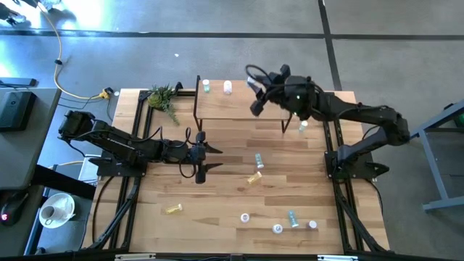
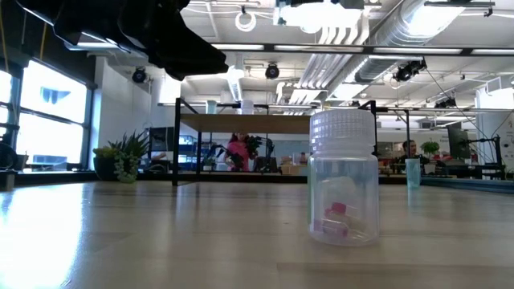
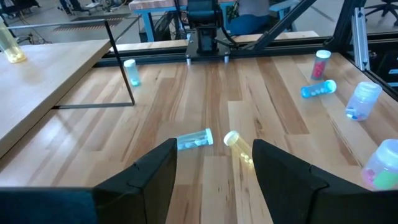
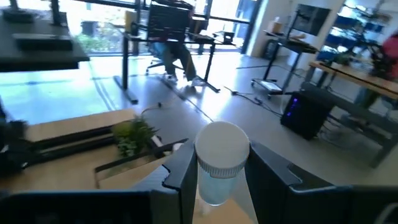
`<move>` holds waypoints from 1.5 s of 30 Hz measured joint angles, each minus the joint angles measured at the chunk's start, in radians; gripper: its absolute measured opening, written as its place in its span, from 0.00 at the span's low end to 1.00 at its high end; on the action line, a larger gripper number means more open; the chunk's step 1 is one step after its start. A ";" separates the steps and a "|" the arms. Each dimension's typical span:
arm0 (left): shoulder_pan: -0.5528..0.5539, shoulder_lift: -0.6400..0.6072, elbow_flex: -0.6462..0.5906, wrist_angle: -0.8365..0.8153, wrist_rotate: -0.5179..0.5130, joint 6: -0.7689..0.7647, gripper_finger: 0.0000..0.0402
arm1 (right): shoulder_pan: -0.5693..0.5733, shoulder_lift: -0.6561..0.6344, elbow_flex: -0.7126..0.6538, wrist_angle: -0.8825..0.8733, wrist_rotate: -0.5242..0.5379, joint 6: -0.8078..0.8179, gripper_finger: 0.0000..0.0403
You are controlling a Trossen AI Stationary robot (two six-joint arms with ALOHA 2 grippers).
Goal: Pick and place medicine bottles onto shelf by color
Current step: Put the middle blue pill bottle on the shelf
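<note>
1. Two arms work over the wooden tabletop [image 1: 217, 181]. The left gripper [image 1: 201, 155] hovers near the tabletop's middle, left of centre, with its fingers [image 3: 155, 174] spread apart and nothing between them.
2. Toward the tabletop's far left corner lies a small green plant [image 1: 164, 96].
3. Near the front edge, left of centre, a yellow bottle [image 1: 173, 209] lies on its side.
4. Along the far edge stands the shelf [image 1: 239, 109], a light-wood board on thin black legs. On its far edge sit a green bottle [image 1: 206, 86] and a white bottle [image 1: 228, 87], near each other at the left half.
5. Just ahead of the left gripper, at the tabletop's centre, a light blue bottle [image 3: 194, 138] and a second yellow bottle [image 3: 238, 144] lie on their sides, close together but apart.
6. Along the front edge, right of centre, more bottles are scattered: two white-capped ones [image 1: 245, 217], a teal bottle [image 1: 293, 217] and another at the right [image 1: 312, 225].
7. Above the shelf's right end, the right gripper [image 1: 255, 87] pinches a pale blue bottle with a white cap [image 4: 219, 163] between its fingers, held clear of the board.
8. Beside the shelf's right legs stands one more bottle [image 1: 303, 126] on the tabletop.
</note>
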 joint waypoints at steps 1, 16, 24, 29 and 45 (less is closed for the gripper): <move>0.000 0.000 0.000 0.000 0.000 0.000 0.49 | -0.017 0.004 0.000 0.001 -0.001 0.014 0.26; 0.000 0.000 0.000 -0.016 0.000 0.000 0.49 | -0.206 0.166 -0.002 -0.061 -0.037 0.253 0.26; 0.000 0.000 0.000 -0.025 0.000 0.000 0.49 | -0.235 0.242 -0.002 -0.080 -0.036 0.297 0.26; 0.000 0.001 0.000 -0.024 -0.001 0.000 0.49 | -0.240 0.284 -0.002 -0.087 -0.036 0.323 0.26; 0.000 0.001 0.000 -0.039 -0.003 0.000 0.49 | -0.232 0.316 -0.002 -0.146 0.016 0.310 0.26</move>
